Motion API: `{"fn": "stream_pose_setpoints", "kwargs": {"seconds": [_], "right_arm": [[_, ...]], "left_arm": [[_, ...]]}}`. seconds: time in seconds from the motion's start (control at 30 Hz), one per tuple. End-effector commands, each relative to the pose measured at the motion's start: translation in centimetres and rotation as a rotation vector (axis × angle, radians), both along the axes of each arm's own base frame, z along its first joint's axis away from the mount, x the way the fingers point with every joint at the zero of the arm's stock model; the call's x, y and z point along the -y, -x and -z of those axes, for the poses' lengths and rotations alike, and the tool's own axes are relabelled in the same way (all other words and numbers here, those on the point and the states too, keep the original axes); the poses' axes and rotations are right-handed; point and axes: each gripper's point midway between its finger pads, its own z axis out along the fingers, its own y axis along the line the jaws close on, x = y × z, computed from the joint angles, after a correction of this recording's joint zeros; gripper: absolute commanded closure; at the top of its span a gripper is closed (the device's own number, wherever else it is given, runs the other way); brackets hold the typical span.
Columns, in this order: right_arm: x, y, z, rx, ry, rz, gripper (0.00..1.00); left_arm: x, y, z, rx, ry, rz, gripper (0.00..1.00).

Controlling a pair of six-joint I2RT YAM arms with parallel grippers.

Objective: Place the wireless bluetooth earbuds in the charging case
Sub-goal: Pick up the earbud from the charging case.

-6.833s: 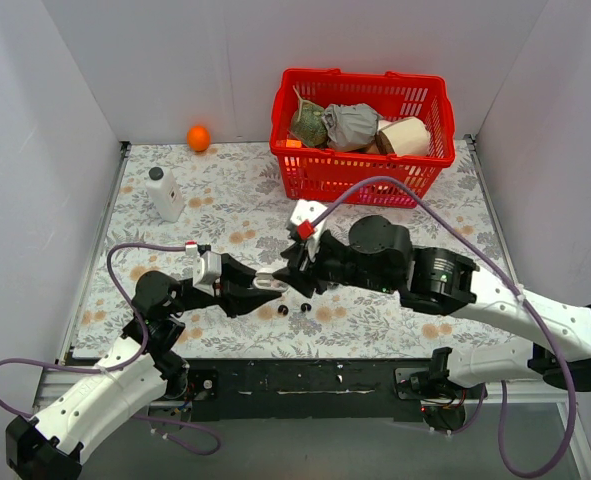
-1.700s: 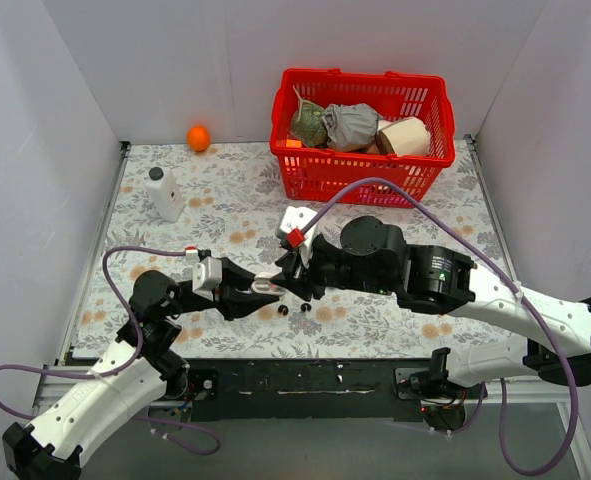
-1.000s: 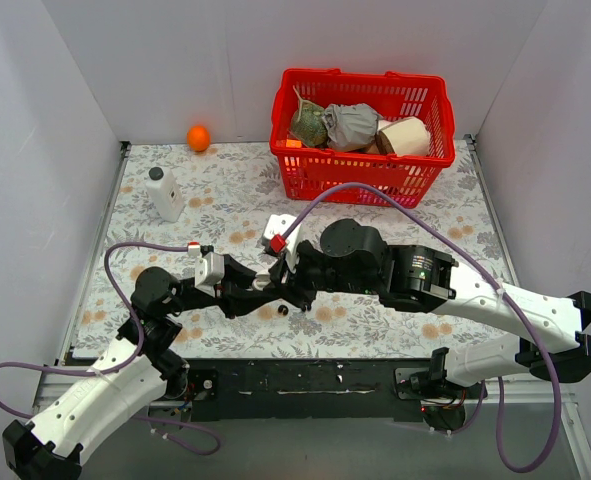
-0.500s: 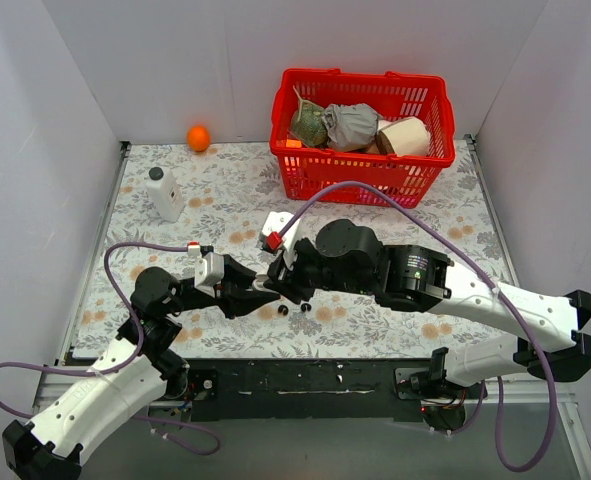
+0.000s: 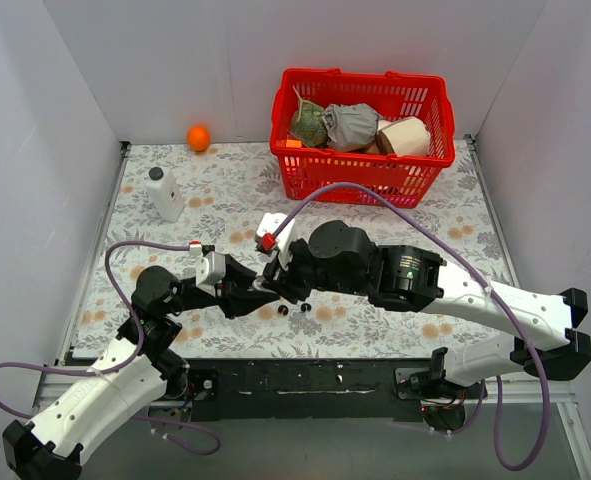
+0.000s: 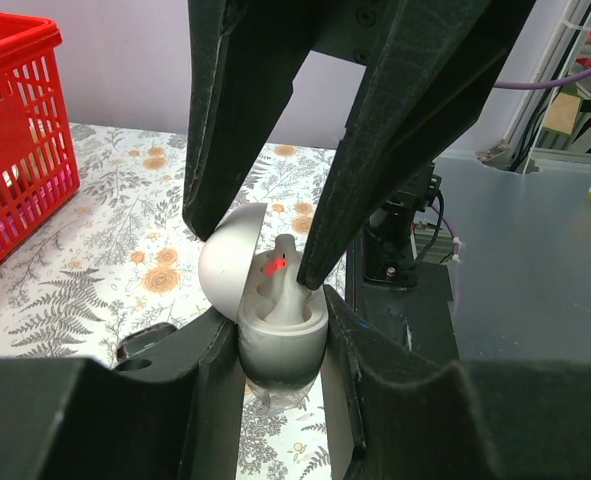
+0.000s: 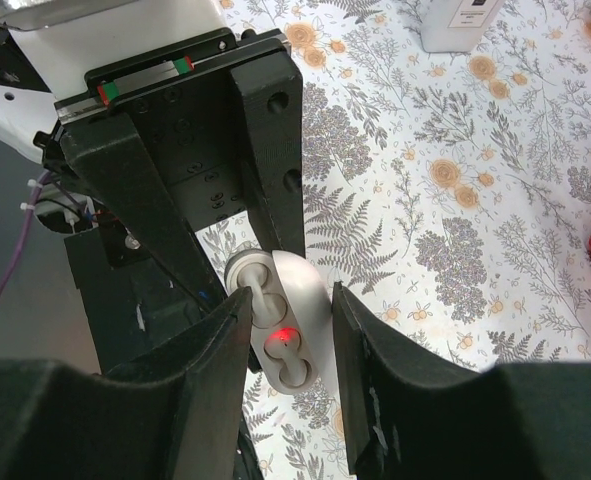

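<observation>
Floral cloth (image 5: 225,205) covers the table. Red basket (image 5: 360,182) stands at 1 o'clock, holding a grey cloth bundle (image 5: 350,124), a beige roll (image 5: 405,135) and a greenish item (image 5: 308,124). Orange ball (image 5: 198,137) at 11 o'clock. White bottle (image 5: 164,193) upright at 10 o'clock.

Bright even overhead light, soft shadows, sharp top view, wrist-view foreground tool fingers dark and blurred

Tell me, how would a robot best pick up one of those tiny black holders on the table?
Pinch the holder across its round middle, coming straight down from above, probably. It is a tiny notched holder standing on the flat table, with no handle. The other holder stands close beside it, so squeeze front-to-back, not sideways.
</observation>
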Motion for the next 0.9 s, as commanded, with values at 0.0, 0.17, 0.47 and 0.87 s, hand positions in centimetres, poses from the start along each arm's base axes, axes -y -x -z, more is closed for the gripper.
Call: {"fn": "stream_pose_setpoints", "kwargs": {"seconds": [0.0, 0.17, 0.47, 0.87], "right_arm": [[-0.1, -0.8, 0.3, 0.023, 0.021, 0.032, 0.54], [0.0, -1.1, 0.7, 0.029, 0.034, 0.047, 0.52], [0.2, -1.3, 1.2, 0.039, 0.050, 0.054, 0.69], [0.4, -1.2, 1.4, 0.038, 0.051, 0.051, 0.89]], "left_arm": [[-0.2, 0.4, -2.6, 0.062, 0.044, 0.005, 1.00], [-0.2, 0.4, -2.4, 0.060, 0.042, 0.007, 1.00], [-0.2, 0.4, -2.4, 0.061, 0.043, 0.004, 1.00], [-0.2, 0.3, -2.4, 0.057, 0.048, -0.001, 1.00]]}}
